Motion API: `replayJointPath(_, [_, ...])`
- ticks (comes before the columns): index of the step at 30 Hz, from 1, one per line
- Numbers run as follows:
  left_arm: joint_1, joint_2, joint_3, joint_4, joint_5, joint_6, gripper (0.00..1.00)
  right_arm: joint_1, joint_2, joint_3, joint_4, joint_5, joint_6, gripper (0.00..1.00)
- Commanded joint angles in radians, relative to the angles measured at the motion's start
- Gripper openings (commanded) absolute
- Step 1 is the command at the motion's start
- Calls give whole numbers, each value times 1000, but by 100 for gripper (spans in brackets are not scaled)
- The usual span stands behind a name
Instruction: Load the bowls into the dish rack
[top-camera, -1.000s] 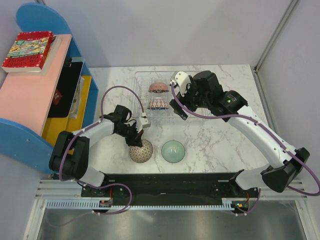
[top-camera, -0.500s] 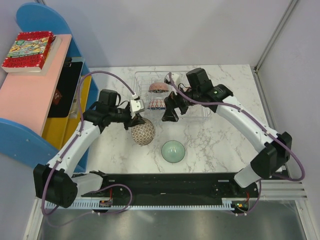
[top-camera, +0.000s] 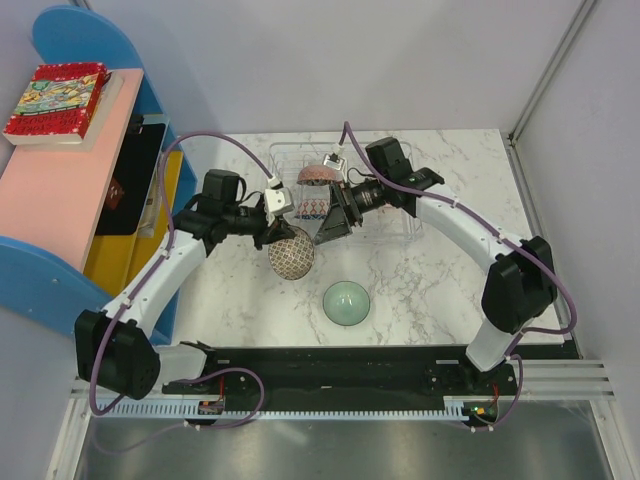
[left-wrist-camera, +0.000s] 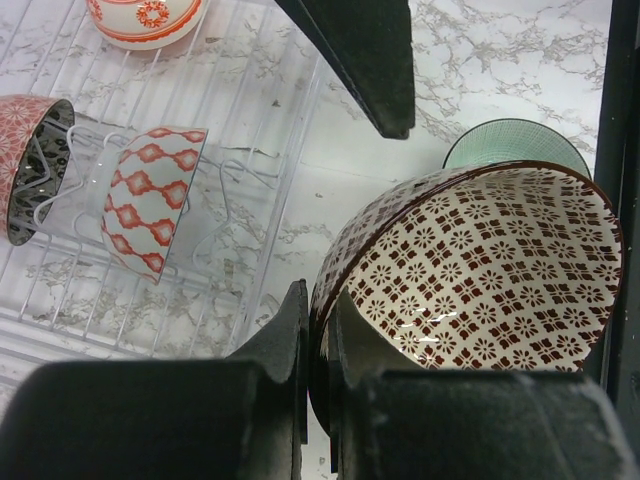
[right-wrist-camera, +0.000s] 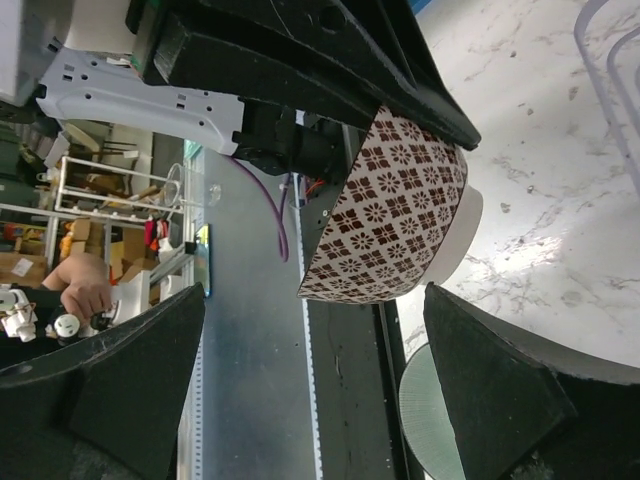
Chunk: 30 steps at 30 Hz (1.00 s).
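three bowls already sit in the dish rack (left-wrist-camera: 200, 110) at the far side of the marble tabletop (top-camera: 440, 280): a red-diamond bowl (left-wrist-camera: 148, 200) propped on edge between the wire dividers, a red bowl (left-wrist-camera: 25, 150) with a dark inside just beside it and also on edge, and an orange-red floral bowl (left-wrist-camera: 145, 18) that the left wrist view cuts off. the left hand (left-wrist-camera: 318, 308) is clamped on the rim of the lattice bowl (left-wrist-camera: 480, 270), one finger inside the rim and one outside. it holds the bowl off the tabletop, tipped on its side, just outside the rack's near left corner. the brown-and-cream lattice shows on both the inner and outer walls. the right hand (top-camera: 328, 228) hangs close to that bowl on its other side, its fingers spread wide apart and gripping nothing. in the right wrist view the bowl hangs ahead of the gap between them and touches neither finger. the mint-green bowl (top-camera: 347, 301) rests on the tabletop nearer the arm bases, apart from both hands and from the rack. a pink and blue shelf (top-camera: 60, 190) with a book (top-camera: 55, 100) on top stands to the left of the tabletop.
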Motion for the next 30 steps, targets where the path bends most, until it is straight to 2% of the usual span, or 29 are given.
replayJointPath(1, [1,-11,62,66,22,-43,2,-1,-10,-52,110,-58,60,98])
replayJointPath(8, [-1,-48,87,78,51,-83,2,-1,10,-63,165,-18,107,98])
replayJointPath(22, [-10,-89,36,146,57,-132,2,3,109,-34,231,-72,203,98])
replayJointPath(30, [-22,-100,-8,207,35,-160,2,14,117,-42,331,-129,307,97])
